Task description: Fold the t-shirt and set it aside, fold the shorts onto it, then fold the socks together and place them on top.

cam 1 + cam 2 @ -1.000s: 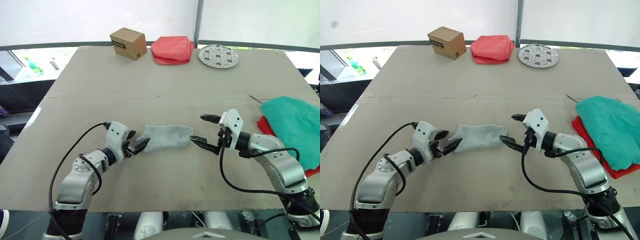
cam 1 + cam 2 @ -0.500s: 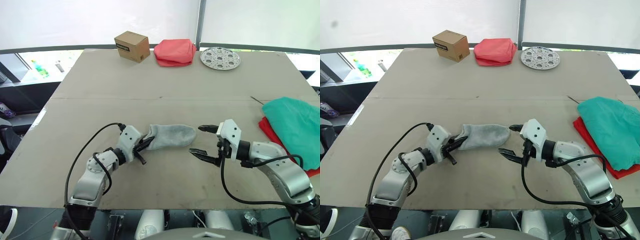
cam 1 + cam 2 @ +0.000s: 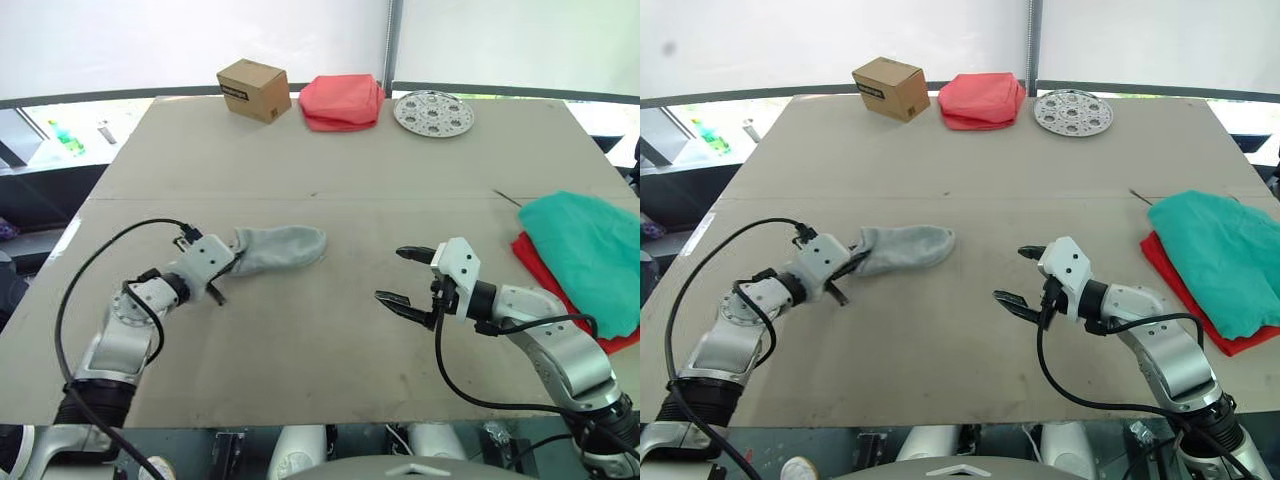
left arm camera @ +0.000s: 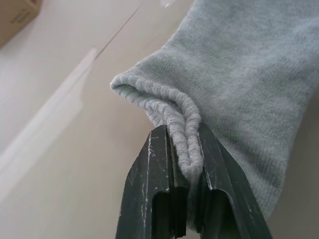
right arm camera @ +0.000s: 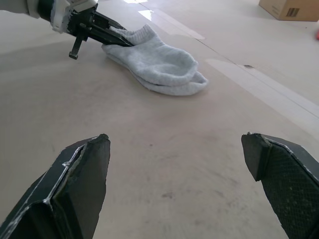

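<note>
The grey socks [image 3: 283, 247] lie stacked one on the other, left of the table's middle. My left gripper [image 3: 226, 264] is shut on their cuff end, and in the left wrist view the ribbed cuff [image 4: 174, 107] sits pinched between the two black fingers [image 4: 158, 164]. My right gripper [image 3: 405, 277] hangs open to the right of the socks, well apart from them, with nothing in it. At the table's right edge the teal shorts [image 3: 583, 252] lie folded on the red t-shirt [image 3: 528, 253], which peeks out beneath.
Along the far edge stand a cardboard box [image 3: 255, 88], a folded salmon-pink cloth [image 3: 342, 100] and a round perforated metal plate [image 3: 433, 113]. A seam [image 3: 300, 196] crosses the table [image 3: 320, 340] behind the socks.
My left gripper has shut on the socks' cuff and dragged them leftward, away from the right gripper. The right gripper stays open near the same spot.
</note>
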`<state>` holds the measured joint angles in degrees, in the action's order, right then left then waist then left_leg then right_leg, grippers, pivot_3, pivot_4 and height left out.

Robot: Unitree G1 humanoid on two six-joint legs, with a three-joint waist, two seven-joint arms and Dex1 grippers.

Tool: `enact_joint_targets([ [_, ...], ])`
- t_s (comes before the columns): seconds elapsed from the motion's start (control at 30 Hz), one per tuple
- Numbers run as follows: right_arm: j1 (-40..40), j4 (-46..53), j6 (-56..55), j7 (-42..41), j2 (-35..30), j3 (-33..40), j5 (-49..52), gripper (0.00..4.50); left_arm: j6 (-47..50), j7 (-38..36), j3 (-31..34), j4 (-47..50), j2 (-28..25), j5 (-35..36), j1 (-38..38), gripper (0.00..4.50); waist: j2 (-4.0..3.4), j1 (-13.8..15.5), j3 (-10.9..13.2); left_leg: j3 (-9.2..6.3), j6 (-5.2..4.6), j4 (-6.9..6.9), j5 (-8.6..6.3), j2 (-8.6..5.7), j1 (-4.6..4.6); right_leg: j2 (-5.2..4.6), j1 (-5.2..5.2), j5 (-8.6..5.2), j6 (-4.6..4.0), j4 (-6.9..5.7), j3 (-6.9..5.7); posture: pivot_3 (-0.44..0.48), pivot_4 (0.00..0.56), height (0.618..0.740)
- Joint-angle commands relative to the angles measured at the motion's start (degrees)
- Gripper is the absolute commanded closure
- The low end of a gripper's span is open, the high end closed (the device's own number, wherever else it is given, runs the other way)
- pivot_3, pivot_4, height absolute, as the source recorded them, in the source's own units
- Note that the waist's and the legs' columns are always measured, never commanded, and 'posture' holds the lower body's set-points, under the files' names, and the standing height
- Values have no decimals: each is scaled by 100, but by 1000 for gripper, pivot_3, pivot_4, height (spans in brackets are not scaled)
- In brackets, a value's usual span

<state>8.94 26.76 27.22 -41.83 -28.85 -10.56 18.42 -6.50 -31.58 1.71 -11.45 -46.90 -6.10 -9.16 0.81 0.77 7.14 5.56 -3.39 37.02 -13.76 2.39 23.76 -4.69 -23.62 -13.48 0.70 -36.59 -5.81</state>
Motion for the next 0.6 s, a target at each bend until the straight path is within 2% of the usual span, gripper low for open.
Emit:
enact_joint_targets([
  [0.03,28,147,-67,1,38,32,71,0,-403,434,38,17,-312,-670,-157,4451,1,5,4,0,0,-1,0,0,0,-2,-2,-2,-4,4,-2,0,150,740],
  [0.13,6,143,-50,-49,38,-8,93,0,-503,699,-95,118,-605,-1347,-400,4451,9,6,15,-1,0,-1,0,-2,1,-6,-2,-6,-11,7,-4,0,150,740],
  [0.33,-23,119,-64,-97,22,-36,86,0,-103,221,-516,373,-885,-2074,-1173,4451,10,8,18,1,-1,0,0,-5,1,-11,-1,-7,-10,6,-5,0,150,740],
  [0.53,-73,130,-93,-82,26,-104,44,0,104,-188,-1066,336,-787,-2620,-1948,4451,12,-15,19,9,-1,0,1,-1,1,16,3,3,10,3,1,0,150,740],
  [0.6,-144,195,-100,-59,-10,-50,44,0,23,-224,-1475,417,-632,-3086,-2297,4451,12,1,19,13,-1,0,1,2,0,41,2,-1,19,1,3,0,150,740],
])
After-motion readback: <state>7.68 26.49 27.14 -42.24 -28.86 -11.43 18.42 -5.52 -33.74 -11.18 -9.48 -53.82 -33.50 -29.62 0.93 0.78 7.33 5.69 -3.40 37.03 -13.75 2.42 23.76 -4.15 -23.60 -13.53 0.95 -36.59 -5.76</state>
